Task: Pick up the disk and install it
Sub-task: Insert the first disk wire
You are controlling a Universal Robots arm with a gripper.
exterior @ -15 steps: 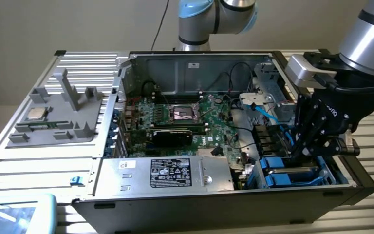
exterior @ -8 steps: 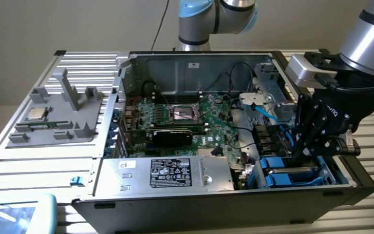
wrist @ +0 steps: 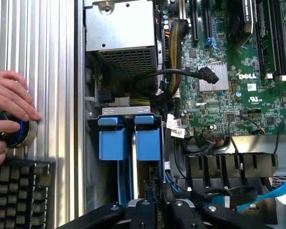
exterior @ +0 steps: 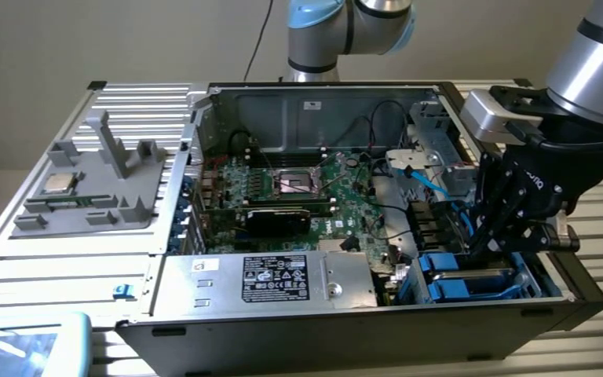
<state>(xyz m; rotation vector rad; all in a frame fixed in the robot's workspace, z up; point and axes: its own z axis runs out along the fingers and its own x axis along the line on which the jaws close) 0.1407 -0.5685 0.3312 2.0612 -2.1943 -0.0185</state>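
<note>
Down at the near corner of the open computer case (exterior: 333,338), on the exterior view's right, the gripper (exterior: 490,247) (wrist: 157,195) hangs inside the drive bay. It sits just over the disk (exterior: 469,276) (wrist: 148,143), whose bright blue carrier stands in the bay beside a second blue carrier (wrist: 112,143). Whether the claw is clenched on the disk or merely close over its edge, I cannot tell.

Room is tight there. The bay is hemmed by the case's right wall, its near wall and, to the exterior view's left, the large silver box with a black label (exterior: 280,279) (wrist: 121,33). A black cable (wrist: 181,74) loops across the gap between that box and the green motherboard (exterior: 301,188) (wrist: 238,71). A blue cable (exterior: 427,184) (wrist: 276,188) runs down toward the bay from the far side.

Above the case the space is free, apart from the arm itself. The case's top side is open all round its rim.

Well apart, on the exterior view's left, a grey fixture tray (exterior: 92,181) lies on the slatted table (exterior: 71,267) with a small square chip (exterior: 59,184) on it.

Outside the case wall in the wrist view, a person's hand (wrist: 9,100) rests on a round knob (wrist: 16,133), next to a black keyboard (wrist: 19,191).
</note>
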